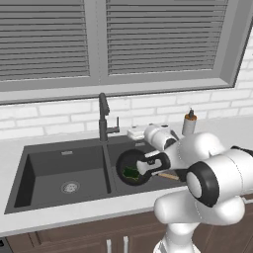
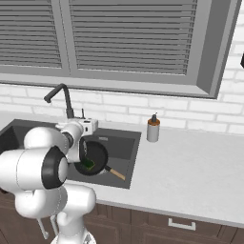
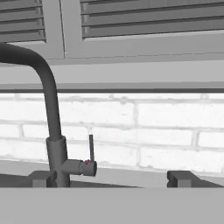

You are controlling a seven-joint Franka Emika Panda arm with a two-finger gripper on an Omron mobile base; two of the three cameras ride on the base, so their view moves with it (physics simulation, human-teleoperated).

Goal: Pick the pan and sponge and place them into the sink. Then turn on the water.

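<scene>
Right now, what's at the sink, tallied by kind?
Cookware: 1, the pan
Cleaning items: 2, the sponge lying in the pan and the soap bottle
Fixtures: 2, the sink and the faucet
Total: 5

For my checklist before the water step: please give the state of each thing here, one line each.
Round black frying pan with wooden handle: lying in the right basin.
Small green sponge: inside the pan.
Dark grey gooseneck faucet: no water running, side lever upright.
Tool: open, empty, facing the faucet.
</scene>
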